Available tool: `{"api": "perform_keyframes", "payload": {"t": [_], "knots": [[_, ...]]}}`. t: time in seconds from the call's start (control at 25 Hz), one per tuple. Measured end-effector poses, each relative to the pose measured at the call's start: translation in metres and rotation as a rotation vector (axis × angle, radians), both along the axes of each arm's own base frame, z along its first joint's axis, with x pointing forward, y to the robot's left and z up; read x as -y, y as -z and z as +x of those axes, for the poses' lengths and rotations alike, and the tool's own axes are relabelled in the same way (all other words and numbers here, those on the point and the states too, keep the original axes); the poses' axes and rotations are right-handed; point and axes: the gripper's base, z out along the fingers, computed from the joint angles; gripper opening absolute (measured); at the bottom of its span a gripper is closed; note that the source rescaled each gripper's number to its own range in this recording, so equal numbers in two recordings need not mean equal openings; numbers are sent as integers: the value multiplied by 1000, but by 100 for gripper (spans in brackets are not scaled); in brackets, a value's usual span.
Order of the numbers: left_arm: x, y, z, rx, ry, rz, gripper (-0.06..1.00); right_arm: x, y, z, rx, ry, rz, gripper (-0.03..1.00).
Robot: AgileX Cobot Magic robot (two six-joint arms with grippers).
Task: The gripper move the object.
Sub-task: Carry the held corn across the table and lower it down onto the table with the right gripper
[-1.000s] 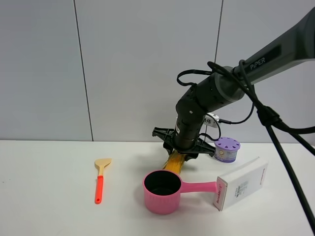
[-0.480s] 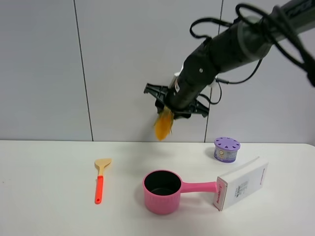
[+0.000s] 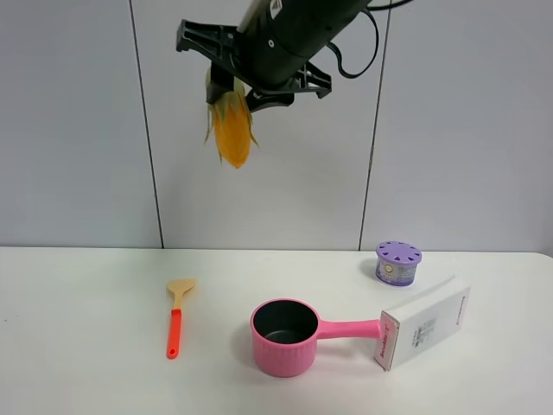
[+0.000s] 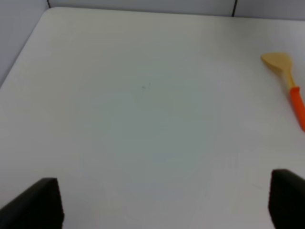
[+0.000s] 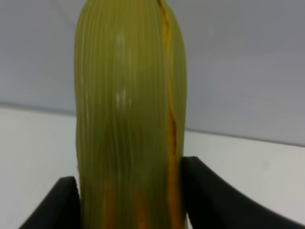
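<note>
Now black two-fingered right pincer [image 3: 252,85] pinches the large yellow-orange toy corn cob [image 3: 232,130] in green husk around its middle, high above the white counter [image 3: 86,363]. Smooth husk could slip, dropping it; left pincer [image 4: 167,205] spread, empty.
</note>
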Motion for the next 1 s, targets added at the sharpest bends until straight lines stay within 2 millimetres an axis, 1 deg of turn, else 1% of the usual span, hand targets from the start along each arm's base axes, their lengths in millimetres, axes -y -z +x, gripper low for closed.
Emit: {"api": "perform_keyframes", "payload": {"t": [0.04, 0.2, 0.36, 0.68, 0.88, 1.0], "knots": [[0, 0, 0, 0, 0, 0, 100, -4, 0, -7, -1, -39, -35, 0], [0, 0, 0, 0, 0, 0, 100, -23, 10, -34, -50, -187, -163, 0], [0, 0, 0, 0, 0, 0, 100, -35, 14, -53, -32, -322, -252, 0], [0, 0, 0, 0, 0, 0, 100, -38, 25, -74, 36, -595, -533, 0], [0, 0, 0, 0, 0, 0, 100, -37, 30, -86, 19, -745, -615, 0], [0, 0, 0, 0, 0, 0, 100, -37, 39, -90, -27, -816, -669, 0]]}}
